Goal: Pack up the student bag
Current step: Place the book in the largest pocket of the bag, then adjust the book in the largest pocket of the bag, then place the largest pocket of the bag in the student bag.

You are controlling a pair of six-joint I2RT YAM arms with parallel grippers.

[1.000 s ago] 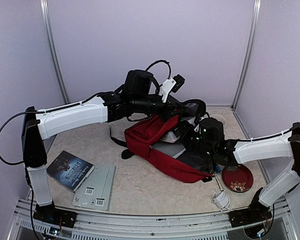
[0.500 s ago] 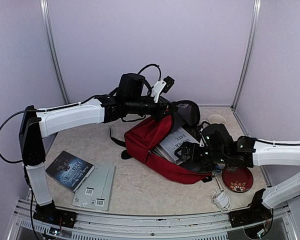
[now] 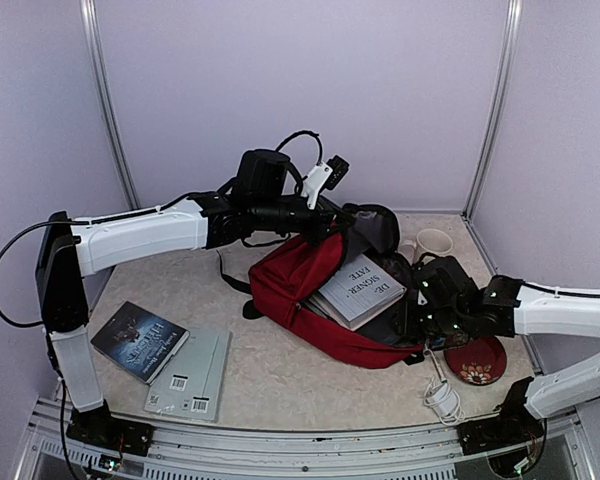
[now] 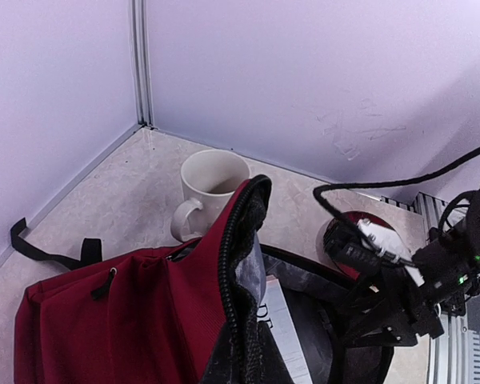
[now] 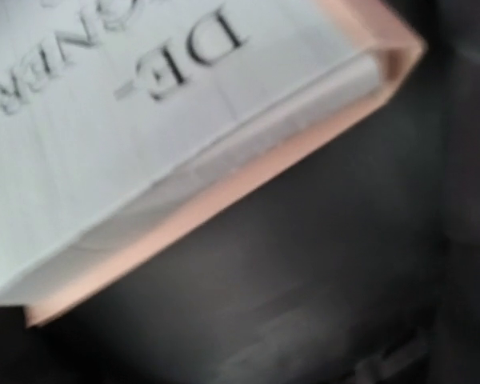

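Note:
The student bag (image 3: 298, 283), dark red with a grey lining, lies on its side mid-table. My left gripper (image 3: 329, 220) is shut on the bag's zippered flap (image 4: 242, 254) and holds it lifted, so the mouth stands open. A white book (image 3: 359, 289) printed "DE SIGNER FATE" lies half inside the mouth, on the lining. My right gripper (image 3: 417, 322) sits just right of the book, at the bag's lower rim, apart from it. The right wrist view shows only the book's cover (image 5: 136, 120), its pinkish edge and dark lining (image 5: 304, 272); its fingers do not show.
A white mug (image 3: 431, 243) stands behind the bag by the back wall. A red patterned plate (image 3: 476, 359) and a coiled white cable (image 3: 442, 398) lie at the front right. A dark book (image 3: 140, 340) and a grey book (image 3: 193, 372) lie at the front left.
The right arm has drawn back to the right, away from the white book, which now rests in the bag's mouth. The left gripper has lowered the flap slightly.

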